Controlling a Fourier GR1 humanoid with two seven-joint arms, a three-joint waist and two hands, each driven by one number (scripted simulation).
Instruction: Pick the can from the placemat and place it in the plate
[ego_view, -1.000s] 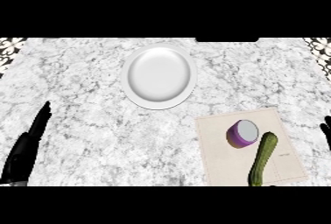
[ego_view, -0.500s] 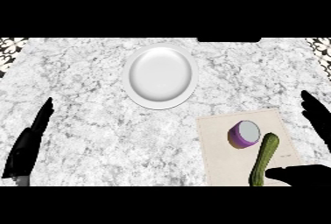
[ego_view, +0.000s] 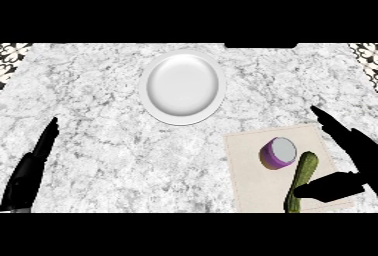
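Purple can (ego_view: 279, 152) is lying untouched on the placemat (ego_view: 255, 176) — right hand (ego_view: 353, 156) is hovering beside it, fingers open and holding nothing — leaving grasp, transfer and placement in the white plate (ego_view: 182, 87) outstanding.

Right hand has moved in over the mat's right side

A second ago the right hand (ego_view: 353, 150) was only a thin sliver at the view's right edge; half a second ago more of it showed, and now it reaches well in, fingers straight and pointing up-left along the mat (ego_view: 255, 187), its thumb lying across the mat's lower right and seemingly meeting the cucumber (ego_view: 304, 175). It stands just right of the can (ego_view: 279, 152), apart from it.
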